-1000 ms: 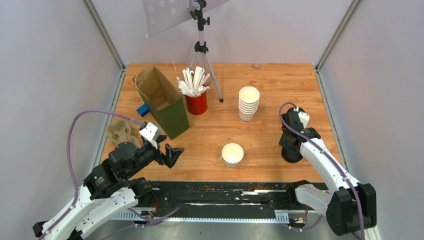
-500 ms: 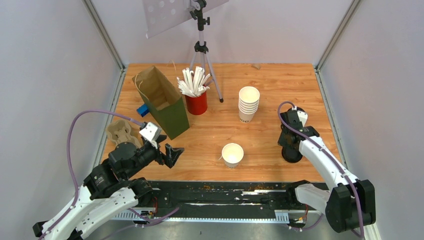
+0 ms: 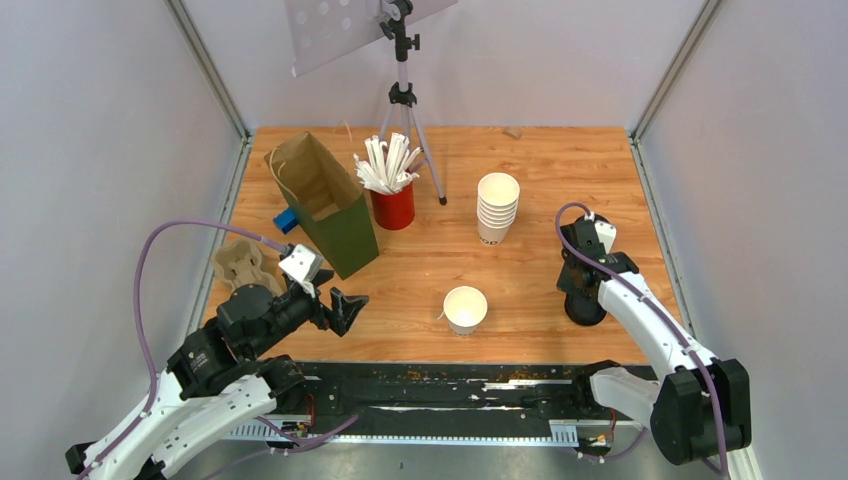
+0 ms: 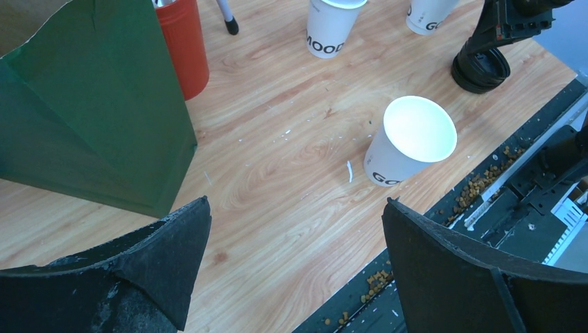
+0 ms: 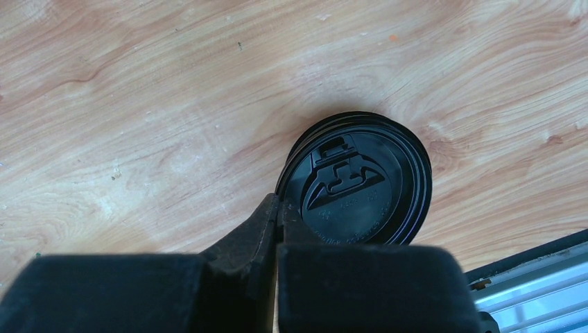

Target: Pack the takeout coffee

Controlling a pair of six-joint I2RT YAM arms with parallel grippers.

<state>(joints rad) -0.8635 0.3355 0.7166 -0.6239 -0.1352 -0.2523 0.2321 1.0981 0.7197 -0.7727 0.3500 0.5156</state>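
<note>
Lid pick-up stage. The right gripper (image 5: 277, 208) is clenched, its tips meeting at the rim of the black lid (image 5: 360, 186), which lies flat near the table's (image 3: 420, 250) front-right edge; we cannot tell whether the rim is pinched. The white paper cup (image 3: 465, 308) stands upright and uncovered at centre-front, well apart from the lid. The left gripper (image 4: 297, 205) hovers released, facing the cup. We judge the next move calls for lifting the lid and carrying it leftward over bare board to the cup; the front edge lies just in front of the lid.
</note>
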